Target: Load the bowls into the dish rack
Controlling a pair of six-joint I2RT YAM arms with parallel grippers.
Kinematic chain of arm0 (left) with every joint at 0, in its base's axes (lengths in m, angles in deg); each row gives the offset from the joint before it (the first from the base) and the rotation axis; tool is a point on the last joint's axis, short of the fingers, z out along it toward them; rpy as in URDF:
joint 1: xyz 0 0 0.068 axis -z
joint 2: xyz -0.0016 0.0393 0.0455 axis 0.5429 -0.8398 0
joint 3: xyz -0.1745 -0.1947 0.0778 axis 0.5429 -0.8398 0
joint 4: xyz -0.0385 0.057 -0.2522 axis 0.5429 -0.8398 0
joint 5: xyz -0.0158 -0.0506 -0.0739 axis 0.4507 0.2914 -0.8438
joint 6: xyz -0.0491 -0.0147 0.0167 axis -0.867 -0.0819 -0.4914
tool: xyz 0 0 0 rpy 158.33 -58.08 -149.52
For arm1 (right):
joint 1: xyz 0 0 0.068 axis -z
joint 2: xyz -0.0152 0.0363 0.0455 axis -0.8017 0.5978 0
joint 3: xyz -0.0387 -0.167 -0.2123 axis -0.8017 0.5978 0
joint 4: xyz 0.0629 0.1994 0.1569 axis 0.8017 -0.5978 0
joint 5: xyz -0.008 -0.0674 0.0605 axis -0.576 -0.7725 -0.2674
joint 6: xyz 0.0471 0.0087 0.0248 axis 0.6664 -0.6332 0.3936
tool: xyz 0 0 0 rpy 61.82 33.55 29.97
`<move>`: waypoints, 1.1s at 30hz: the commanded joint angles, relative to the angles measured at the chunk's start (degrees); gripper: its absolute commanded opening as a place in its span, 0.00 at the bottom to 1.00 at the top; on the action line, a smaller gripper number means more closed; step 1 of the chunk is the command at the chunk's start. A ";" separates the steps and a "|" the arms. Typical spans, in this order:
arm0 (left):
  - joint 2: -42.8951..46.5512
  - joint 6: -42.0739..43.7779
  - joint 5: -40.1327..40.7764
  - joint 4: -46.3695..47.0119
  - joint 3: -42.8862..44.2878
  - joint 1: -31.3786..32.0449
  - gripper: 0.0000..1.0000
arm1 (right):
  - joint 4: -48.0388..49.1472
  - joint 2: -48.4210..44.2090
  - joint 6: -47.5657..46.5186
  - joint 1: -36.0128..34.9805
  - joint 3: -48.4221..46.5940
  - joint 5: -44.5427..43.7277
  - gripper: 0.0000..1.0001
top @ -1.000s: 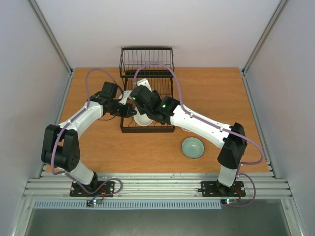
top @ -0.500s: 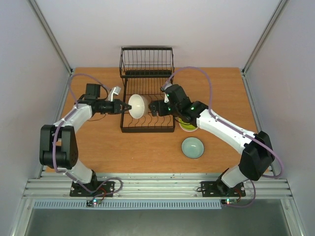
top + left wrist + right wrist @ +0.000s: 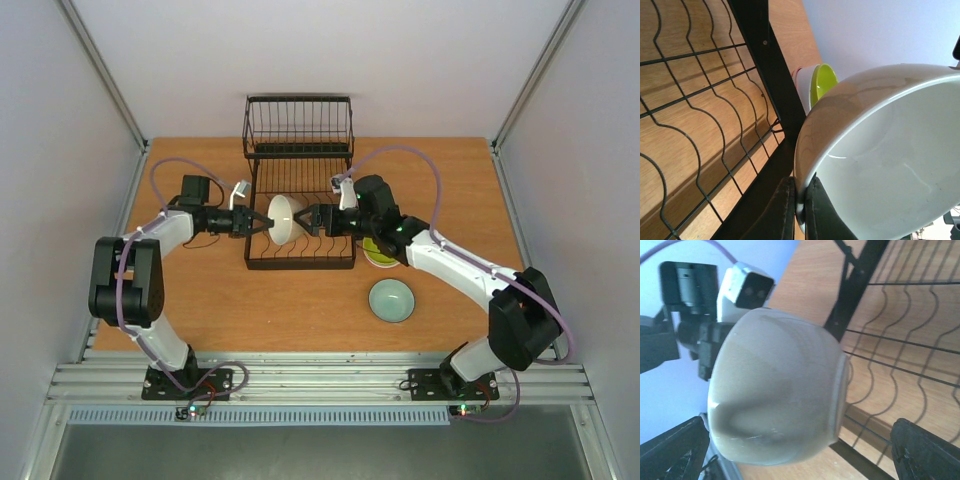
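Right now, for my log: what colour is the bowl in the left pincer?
Cream bowl, clearest in left wrist view.

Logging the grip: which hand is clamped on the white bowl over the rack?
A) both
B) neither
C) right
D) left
D: the left hand pinches the white bowl by its rim, while the right hand stands wide open, its fingers apart from the bowl.
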 commanded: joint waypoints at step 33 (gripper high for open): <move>-2.01 4.72 -6.19 -3.69 3.28 1.83 0.00 | 11.38 7.42 3.54 -2.49 -3.48 11.12 0.28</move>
